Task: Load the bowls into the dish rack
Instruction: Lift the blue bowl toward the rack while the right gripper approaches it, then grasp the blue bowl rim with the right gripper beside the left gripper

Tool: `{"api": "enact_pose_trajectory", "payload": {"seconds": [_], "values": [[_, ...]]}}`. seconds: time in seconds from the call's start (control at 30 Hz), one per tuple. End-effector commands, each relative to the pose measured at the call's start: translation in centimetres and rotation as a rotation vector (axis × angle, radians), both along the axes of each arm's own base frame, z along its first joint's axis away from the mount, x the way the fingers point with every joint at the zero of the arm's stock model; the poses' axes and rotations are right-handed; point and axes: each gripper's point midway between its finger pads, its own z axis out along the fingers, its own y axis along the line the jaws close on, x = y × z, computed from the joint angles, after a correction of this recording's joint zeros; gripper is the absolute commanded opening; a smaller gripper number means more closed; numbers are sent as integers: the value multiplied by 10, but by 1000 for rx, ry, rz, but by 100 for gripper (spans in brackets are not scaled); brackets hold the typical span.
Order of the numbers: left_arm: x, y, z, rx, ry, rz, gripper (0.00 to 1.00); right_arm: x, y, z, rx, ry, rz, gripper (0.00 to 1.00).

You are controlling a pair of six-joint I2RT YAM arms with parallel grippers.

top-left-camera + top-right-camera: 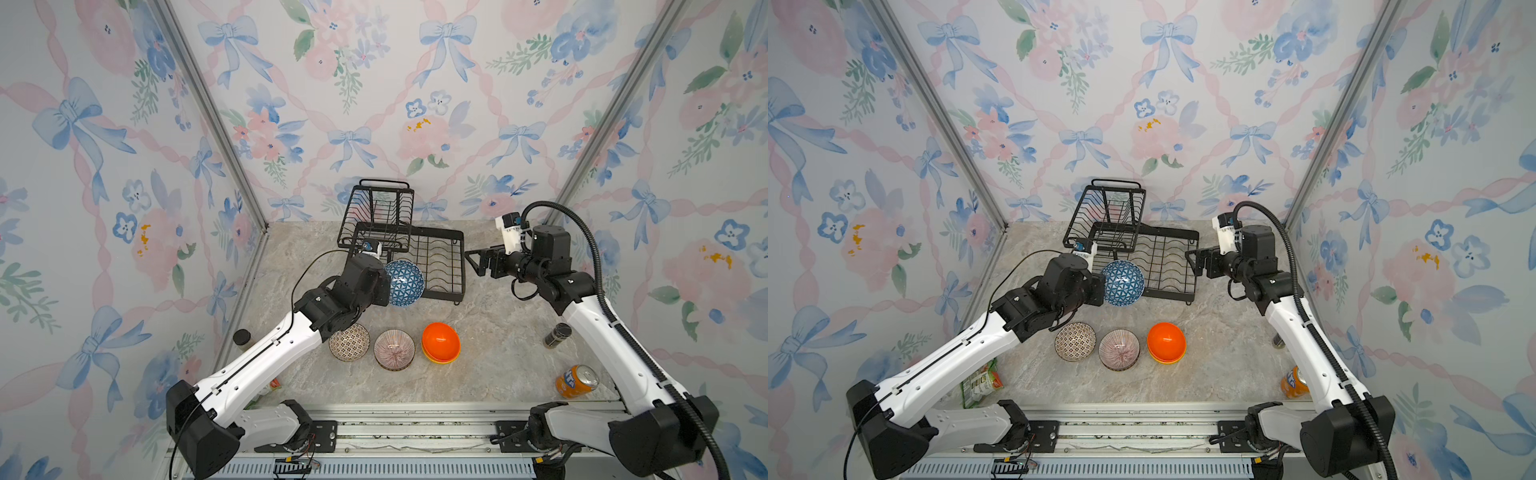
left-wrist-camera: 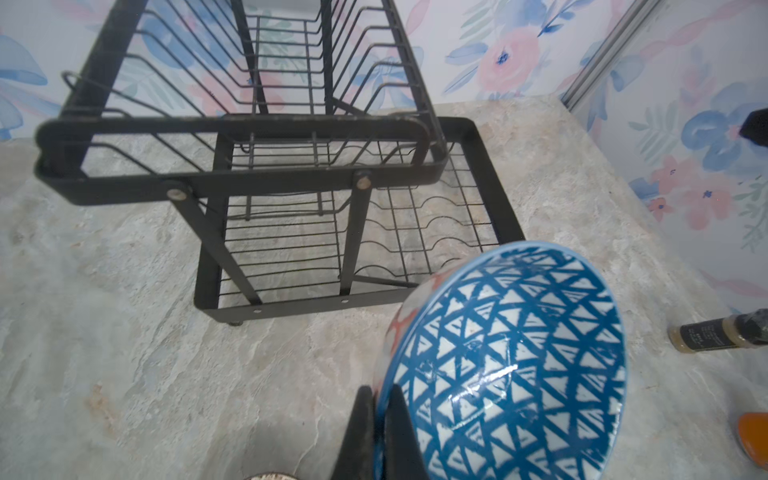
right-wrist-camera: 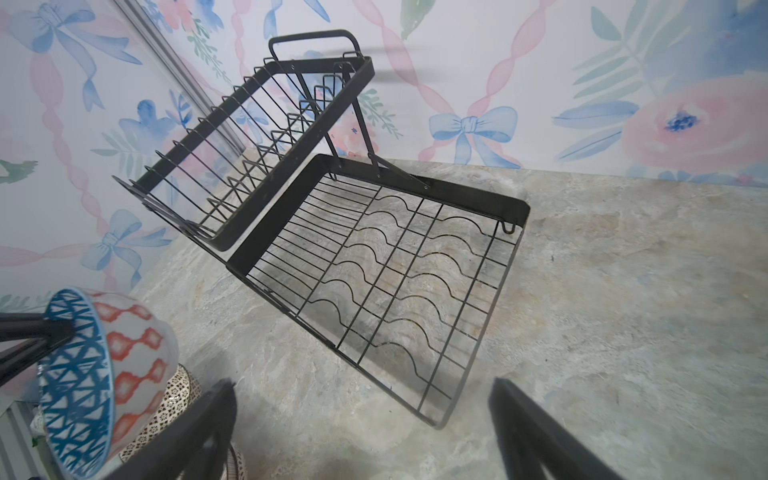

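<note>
My left gripper [image 2: 380,397] is shut on the rim of the blue triangle-patterned bowl [image 1: 404,282] [image 1: 1122,282] [image 2: 511,365] [image 3: 79,374]. The bowl hangs on its edge at the near left corner of the black dish rack [image 1: 432,231] [image 1: 1167,230] [image 2: 266,183] [image 3: 457,195]. At the rack's right side my right gripper [image 1: 473,259] [image 1: 1192,259] [image 3: 361,386] stands open and holds nothing. Nearer the front of the table sit a lattice-patterned bowl [image 1: 349,341], a pink striped bowl [image 1: 394,349] and an orange bowl [image 1: 440,340] nested on a yellow bowl [image 1: 441,360].
An orange soda can [image 1: 577,381] lies at the front right and a dark spice bottle [image 1: 557,336] stands behind it. A black-lidded jar [image 1: 242,336] is by the left wall. A green packet [image 1: 980,382] lies under my left arm. Patterned walls close in three sides.
</note>
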Motion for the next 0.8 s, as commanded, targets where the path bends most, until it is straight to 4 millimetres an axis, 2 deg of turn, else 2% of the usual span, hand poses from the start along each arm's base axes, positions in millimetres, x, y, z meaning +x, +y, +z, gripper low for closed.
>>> {"api": "enact_pose_trajectory", "payload": {"seconds": [0.0,0.13,0.3,0.4,0.53,0.63,0.77], "values": [[20,-37,56,-154,-194,-111,0,-17,3,29,49,-26,34,97],[35,-62,62,-144,-226,-177,0,-27,10,41,61,-42,52,97],[51,-78,58,-122,-262,-203,0,-33,25,48,70,-65,66,97],[59,-87,60,-121,-272,-222,0,-32,34,41,57,-54,54,97],[66,-97,64,-117,-291,-246,0,-21,44,22,15,-17,14,97],[68,-100,66,-123,-303,-254,0,-10,45,12,-4,3,-31,100],[69,-105,64,-130,-303,-268,0,2,42,5,-9,15,-80,97]]}}
